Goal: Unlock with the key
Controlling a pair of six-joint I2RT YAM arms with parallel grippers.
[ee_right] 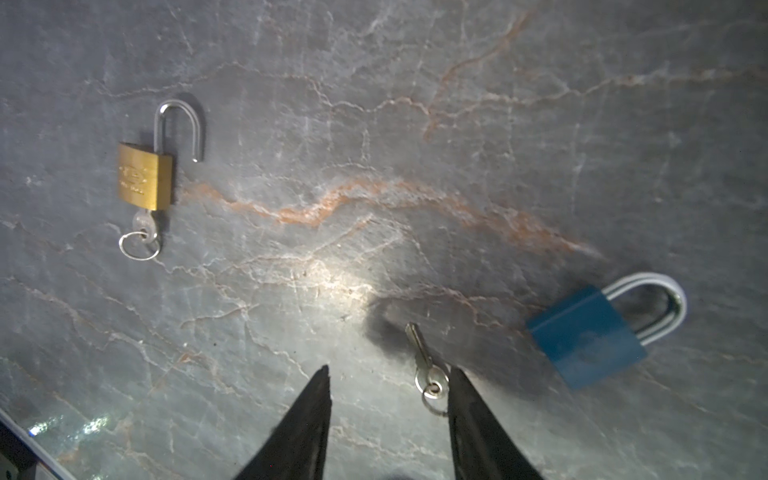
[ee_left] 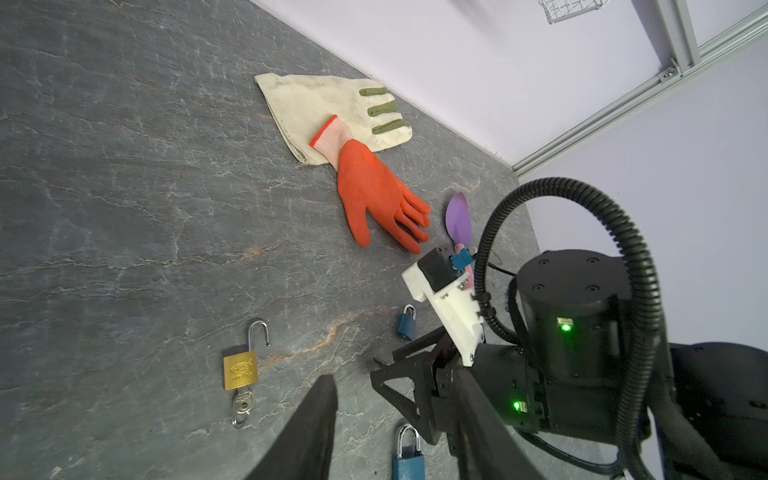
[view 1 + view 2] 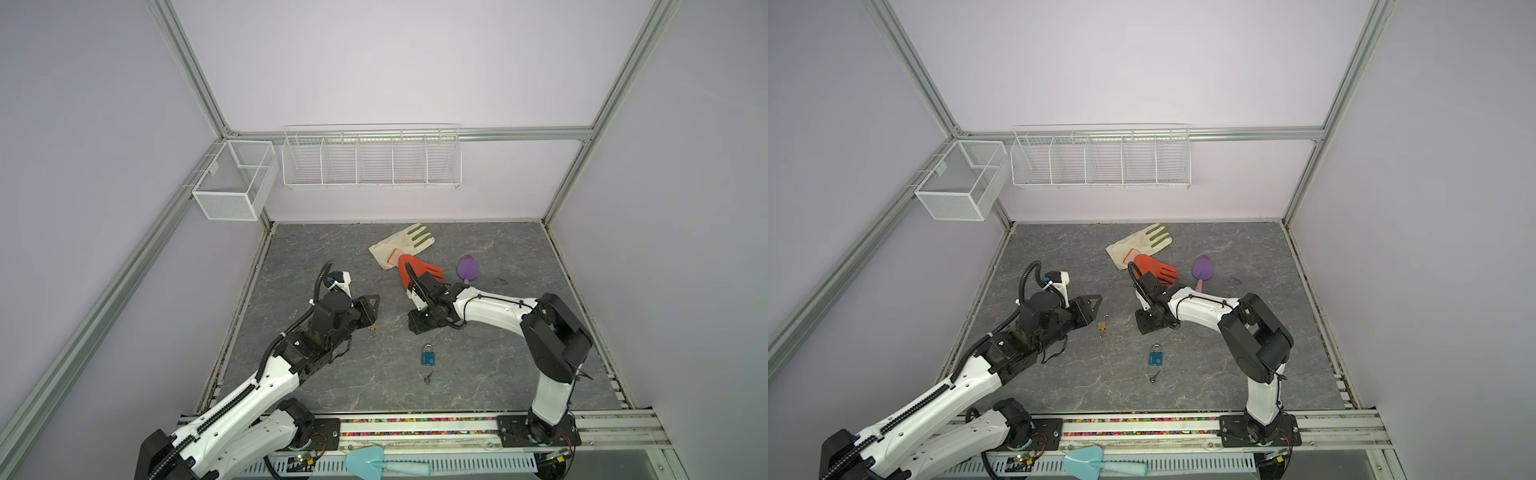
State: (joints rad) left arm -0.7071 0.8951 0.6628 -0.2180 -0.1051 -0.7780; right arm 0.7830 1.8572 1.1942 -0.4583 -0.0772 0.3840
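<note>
Both empty and parted: left hand (image 3: 1093,311), right hand (image 1: 390,369); nudge right over the loose key (image 1: 424,361), seemingly off-centre.

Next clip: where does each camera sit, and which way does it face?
Top views: high over the table's front edge, looking down toward the back wall; left arm and right arm show.
Left wrist: on the left arm, looking across the table past its own fingers at the brass padlock and orange glove; the right arm shows.
Right wrist: on the right arm, looking down through the open right gripper at the key and blue padlock.
Shared: both wrist views show the brass padlock.
</note>
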